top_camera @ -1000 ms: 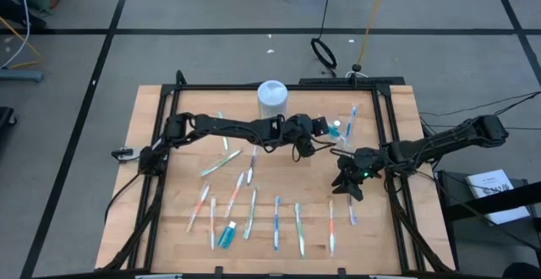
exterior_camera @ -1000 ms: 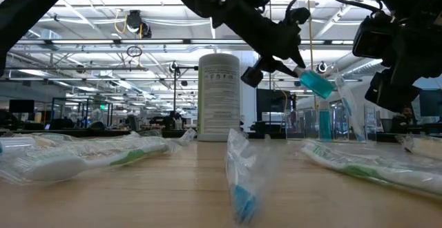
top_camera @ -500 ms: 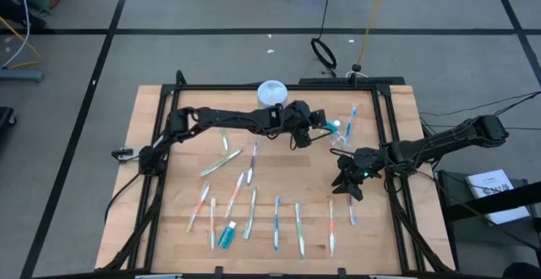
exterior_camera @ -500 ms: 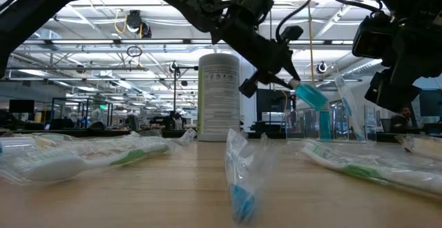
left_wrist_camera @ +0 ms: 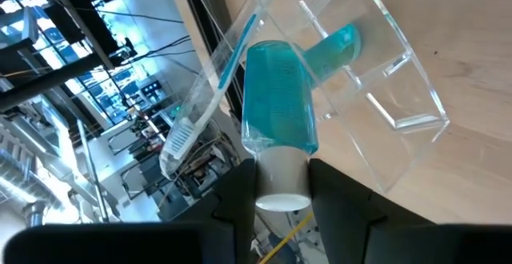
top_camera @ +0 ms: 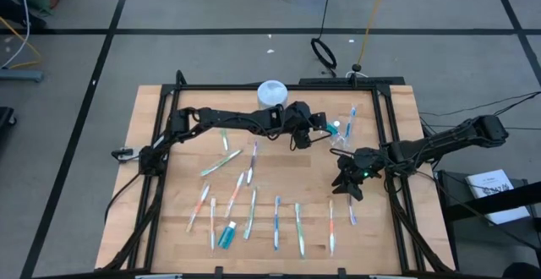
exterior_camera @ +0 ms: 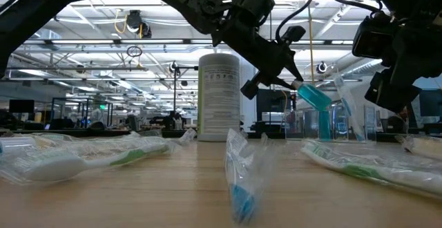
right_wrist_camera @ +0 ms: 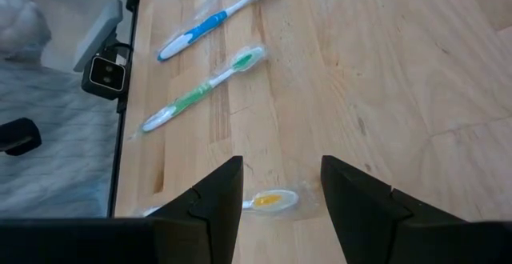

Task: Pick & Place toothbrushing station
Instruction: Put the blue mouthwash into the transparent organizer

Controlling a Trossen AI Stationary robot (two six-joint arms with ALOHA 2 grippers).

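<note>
My left gripper point(top_camera: 325, 128) reaches in from the table's left and is shut on a teal toothpaste tube point(left_wrist_camera: 278, 94), which hangs just over the clear plastic cup point(left_wrist_camera: 376, 72) at the far right. Inside the cup a second teal tube point(left_wrist_camera: 334, 42) and a blue-and-white toothbrush point(left_wrist_camera: 214, 84) lean on its wall. My right gripper point(top_camera: 347, 183) waits open, low over the table near the cup, with nothing between its fingers point(right_wrist_camera: 276, 186). Several wrapped toothbrushes point(top_camera: 251, 212) and one more teal tube point(top_camera: 226, 235) lie flat on the wood. My left gripper pinches the tube's white cap end point(left_wrist_camera: 282, 186) between its two fingers. The fingers point(exterior_camera: 275, 76) slant down from the table's left and lie along the tube. The tube point(exterior_camera: 314, 95) is lifted clear and tilts down away from the fingers, flat end toward the cup.
A tall white canister point(top_camera: 271, 94) stands at the far edge, close behind my left arm. A black frame point(top_camera: 389, 118) borders the wooden table. Under my right gripper lie blue point(right_wrist_camera: 212, 22), green point(right_wrist_camera: 200, 92) and orange point(right_wrist_camera: 268, 201) toothbrushes.
My left gripper has swung a short way toward the table's far edge and sunk slightly, rolling its wrist, with the teal tube still in its hold. The tube now tips lower over the clear cup. For the last half second it has kept still.
</note>
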